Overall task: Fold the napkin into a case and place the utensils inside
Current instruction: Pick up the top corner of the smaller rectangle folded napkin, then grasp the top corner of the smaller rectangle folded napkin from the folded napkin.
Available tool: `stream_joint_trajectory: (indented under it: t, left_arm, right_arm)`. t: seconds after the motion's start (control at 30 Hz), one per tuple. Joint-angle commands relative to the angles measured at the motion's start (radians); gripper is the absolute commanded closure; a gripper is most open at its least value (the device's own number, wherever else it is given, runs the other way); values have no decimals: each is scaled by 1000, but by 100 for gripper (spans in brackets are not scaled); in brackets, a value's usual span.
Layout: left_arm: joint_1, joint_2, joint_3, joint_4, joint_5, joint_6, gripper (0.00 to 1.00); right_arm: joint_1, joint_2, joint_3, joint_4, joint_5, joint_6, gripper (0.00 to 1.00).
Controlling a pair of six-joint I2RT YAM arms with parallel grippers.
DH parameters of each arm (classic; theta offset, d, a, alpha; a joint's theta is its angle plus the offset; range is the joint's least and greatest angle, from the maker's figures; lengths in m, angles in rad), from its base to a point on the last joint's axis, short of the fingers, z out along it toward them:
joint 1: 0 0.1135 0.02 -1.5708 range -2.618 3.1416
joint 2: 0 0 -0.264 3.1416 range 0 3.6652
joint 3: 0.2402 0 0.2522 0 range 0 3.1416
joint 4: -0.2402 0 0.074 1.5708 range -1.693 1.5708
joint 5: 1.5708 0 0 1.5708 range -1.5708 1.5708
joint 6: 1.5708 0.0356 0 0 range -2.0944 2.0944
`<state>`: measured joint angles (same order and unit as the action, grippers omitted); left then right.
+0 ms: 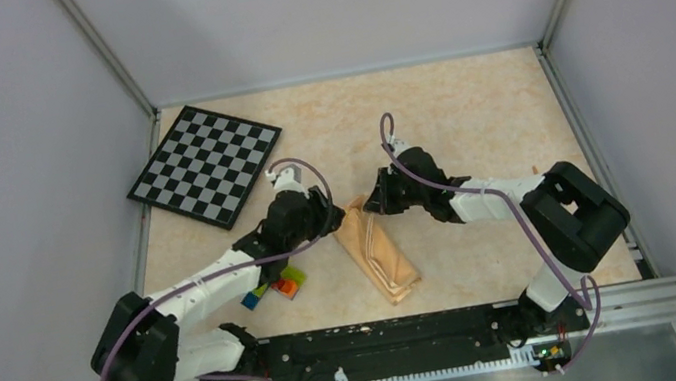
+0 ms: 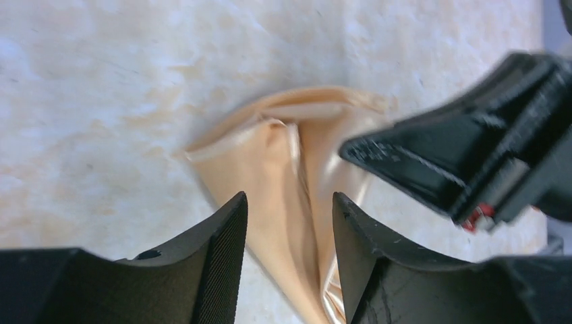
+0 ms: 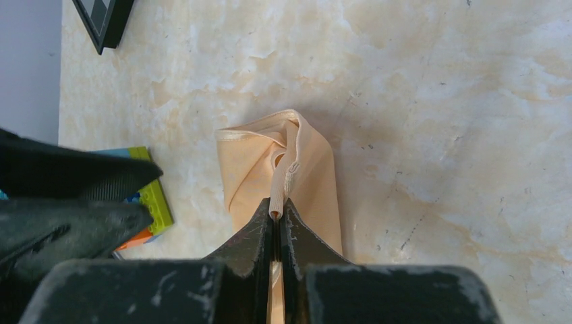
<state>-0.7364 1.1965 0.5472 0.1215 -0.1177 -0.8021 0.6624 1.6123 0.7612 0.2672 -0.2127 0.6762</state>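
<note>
The napkin point(image 1: 382, 253), a soft peach-orange cloth, lies folded into a narrow strip on the beige marbled tabletop point(image 1: 465, 121), in the middle of the near half and between the two arms. In the top view it runs slanted, with its far end under the two grippers and its near end pointing to the right arm's base. What lies inside the folds cannot be seen in any view.

The right gripper point(image 3: 276, 210) has its jaws pressed together on a thin raised hem of the napkin point(image 3: 297, 169). The cloth goes on down between the fingers, and that part is partly in view of its own camera. The left gripper point(image 2: 289, 260) stands with its jaws apart, both above the napkin point(image 2: 270, 162). The cloth shows in the gap, but I cannot tell if the ribbed pads point(image 2: 226, 270) touch it. Only the tips of these fingers are in the picture; the rest is cut off at the lower edge. The right gripper point(image 2: 432, 162) comes in blurred from the right side there.

A cluster of coloured plastic toy bricks point(image 1: 279, 285) sits just beside the left arm and is partly covered by it. A black-and-white checkered board point(image 1: 206, 165) lies well apart at the far left.
</note>
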Motion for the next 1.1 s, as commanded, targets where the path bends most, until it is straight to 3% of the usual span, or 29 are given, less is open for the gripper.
stream_joint_trajectory:
  t: [0.0, 0.07, 0.1, 0.13, 0.37, 0.57, 0.7, 0.8, 0.97, 1.07]
  left_arm:
    - [56, 106, 116, -84, 27, 53, 45]
    - [68, 185, 164, -82, 41, 71, 49]
    - [77, 295, 214, -73, 49, 91, 58]
    - [79, 332, 227, -65, 52, 100, 60]
    - [98, 495, 265, 81, 91, 111, 72]
    - [109, 453, 220, 128, 140, 123, 79]
    - [115, 379, 179, 110, 161, 140, 76]
    - [120, 325, 169, 66, 167, 158, 72]
    - [131, 251, 149, 41, 172, 173, 68]
    - [135, 230, 139, 34, 178, 174, 68]
  right_arm:
    - [3, 5, 53, 31, -1, -17, 100]
    - [7, 6, 65, 12, 7, -26, 100]
    - [19, 5, 81, -17, 27, -45, 100]
    - [25, 6, 88, -28, 38, -53, 100]
    - [79, 51, 125, -17, 87, -57, 100]
    - [100, 135, 136, 66, 92, -20, 100]
    - [100, 183, 152, 78, 91, -38, 100]
    - [100, 187, 158, 60, 78, -63, 91]
    - [99, 125, 153, 38, 22, -85, 65]
    - [100, 98, 153, 17, 28, -105, 58]
